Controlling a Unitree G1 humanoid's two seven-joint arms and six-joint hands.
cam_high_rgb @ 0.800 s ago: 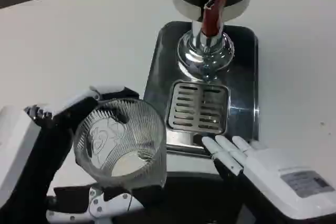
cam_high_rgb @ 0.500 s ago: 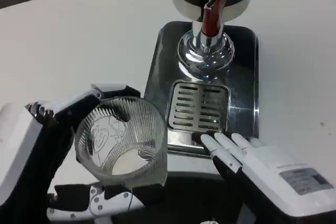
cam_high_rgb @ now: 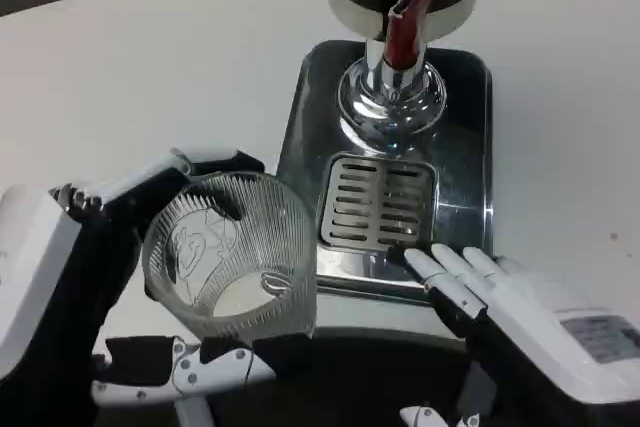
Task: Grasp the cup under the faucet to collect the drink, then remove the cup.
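A clear ribbed glass cup (cam_high_rgb: 232,255) sits low at the left, off the tray, with my left hand (cam_high_rgb: 90,287) wrapped around it: fingers along its far side, thumb under its near side. The dispenser's black body, red tap lever (cam_high_rgb: 405,22) and chrome faucet (cam_high_rgb: 391,99) stand at the top centre over a shiny metal drip tray (cam_high_rgb: 465,162) with a slotted grate (cam_high_rgb: 379,204). My right hand (cam_high_rgb: 510,312) hangs in the air above the tray's front edge, fingers straight and apart, tips above the rim near the grate, holding nothing.
The white round table (cam_high_rgb: 150,77) stretches wide to the left and behind the dispenser, and a strip of it lies to the right of the tray. Dark floor shows past the table's far edge.
My right hand has slid slightly right and forward, its fingertips now above the tray's front rim. The cup in my left hand has shifted slightly up and tilted a little.
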